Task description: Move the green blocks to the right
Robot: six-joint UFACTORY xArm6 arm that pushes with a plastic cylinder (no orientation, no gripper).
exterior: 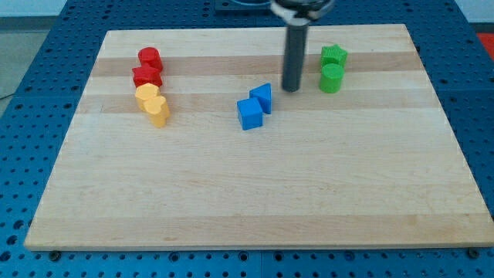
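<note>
Two green blocks sit at the upper right of the wooden board: a green star-shaped block (334, 55) and, touching it just below, a green cylinder (331, 78). My tip (291, 89) is at the end of the dark rod that comes down from the view's top. It stands a short way to the left of the green cylinder, with a small gap between them. It is just up and to the right of the blue blocks.
Two blue blocks (255, 106) sit together near the board's middle. At the upper left stand two red blocks (147, 66) and below them two yellow blocks (153, 103). The wooden board (247, 193) lies on a blue perforated table.
</note>
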